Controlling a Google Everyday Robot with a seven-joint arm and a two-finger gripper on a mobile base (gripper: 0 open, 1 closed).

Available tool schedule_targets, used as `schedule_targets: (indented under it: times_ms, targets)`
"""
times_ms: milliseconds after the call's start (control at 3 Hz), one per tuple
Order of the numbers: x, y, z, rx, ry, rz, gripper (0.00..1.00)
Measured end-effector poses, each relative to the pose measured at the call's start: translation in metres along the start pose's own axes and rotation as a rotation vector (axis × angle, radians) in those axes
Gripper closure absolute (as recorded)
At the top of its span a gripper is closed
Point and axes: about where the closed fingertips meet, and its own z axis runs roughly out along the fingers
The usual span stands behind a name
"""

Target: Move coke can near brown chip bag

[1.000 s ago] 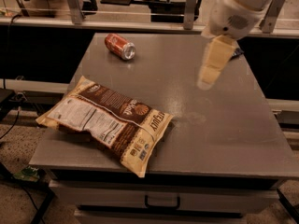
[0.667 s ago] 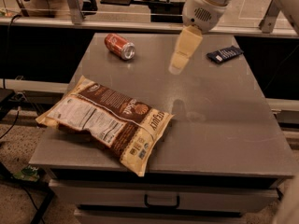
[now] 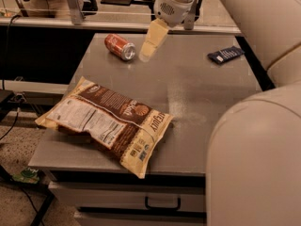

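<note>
The coke can (image 3: 119, 46) lies on its side at the far left of the grey table (image 3: 202, 102), its silver end facing right. The brown chip bag (image 3: 109, 121) lies flat at the table's front left, its white nutrition label on the left. My gripper (image 3: 146, 51) hangs from the white arm (image 3: 175, 1) just to the right of the can, a little above the table, its cream fingers pointing down and left. The gripper holds nothing.
A small dark blue packet (image 3: 225, 54) lies at the far right of the table. The arm's large white body (image 3: 254, 159) fills the right foreground. A drawer with a handle (image 3: 162, 205) sits under the table front. A railing (image 3: 94, 22) runs behind the table.
The gripper has swept left across the table, from above the right side to right beside the coke can. The can and the bag have not moved.
</note>
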Motion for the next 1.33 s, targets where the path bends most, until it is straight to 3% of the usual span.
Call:
schedule_targets:
  times_ms: [667,1000,1333]
  targets:
    - [-0.051,-0.018,0.038,0.098,0.073,0.169,0.0]
    - [-0.084,-0.025,0.07,0.113,0.112,0.218,0.0]
    - [-0.106,-0.028,0.092,0.105,0.121,0.229,0.0]
